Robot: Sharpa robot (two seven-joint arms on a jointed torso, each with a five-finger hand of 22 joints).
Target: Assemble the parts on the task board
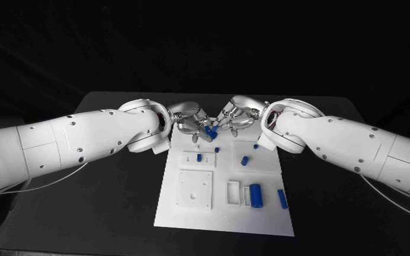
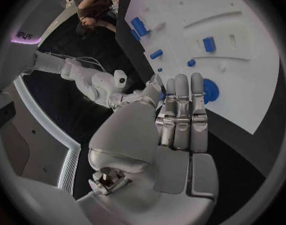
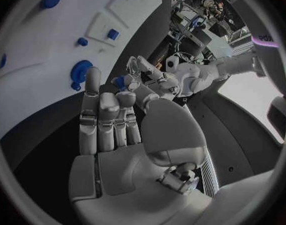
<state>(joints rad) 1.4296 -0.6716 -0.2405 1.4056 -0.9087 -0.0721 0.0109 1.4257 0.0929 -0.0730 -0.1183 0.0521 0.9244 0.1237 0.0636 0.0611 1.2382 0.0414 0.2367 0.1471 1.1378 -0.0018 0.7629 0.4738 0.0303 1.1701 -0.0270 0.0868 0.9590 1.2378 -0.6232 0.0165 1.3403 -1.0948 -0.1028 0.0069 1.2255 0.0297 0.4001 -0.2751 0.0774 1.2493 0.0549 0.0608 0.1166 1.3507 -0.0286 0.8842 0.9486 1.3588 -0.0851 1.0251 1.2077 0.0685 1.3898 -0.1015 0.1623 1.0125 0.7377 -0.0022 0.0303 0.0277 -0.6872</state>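
Observation:
The white task board [image 1: 192,211] lies lengthwise in the middle of the black table. My left hand [image 1: 189,122] and right hand [image 1: 232,118] meet fingertip to fingertip above its far end. Between them is a small blue part [image 1: 210,131], which my right hand holds while my left hand is still partly open. The same part [image 2: 161,93] shows at my left fingertips, and again as a blue part [image 3: 120,81] in front of my right hand's curled fingers [image 3: 115,102]. Close to the hands, a round blue part [image 2: 209,91] [image 3: 80,71] sits on the board.
Blue parts stand on the board: a peg [image 1: 199,157], another peg [image 1: 244,160], and two small studs [image 1: 217,149] [image 1: 255,146]. At the near right lie a thick cylinder [image 1: 255,195] and a thin pin [image 1: 282,198]. A square recessed plate [image 1: 195,189] lies near left.

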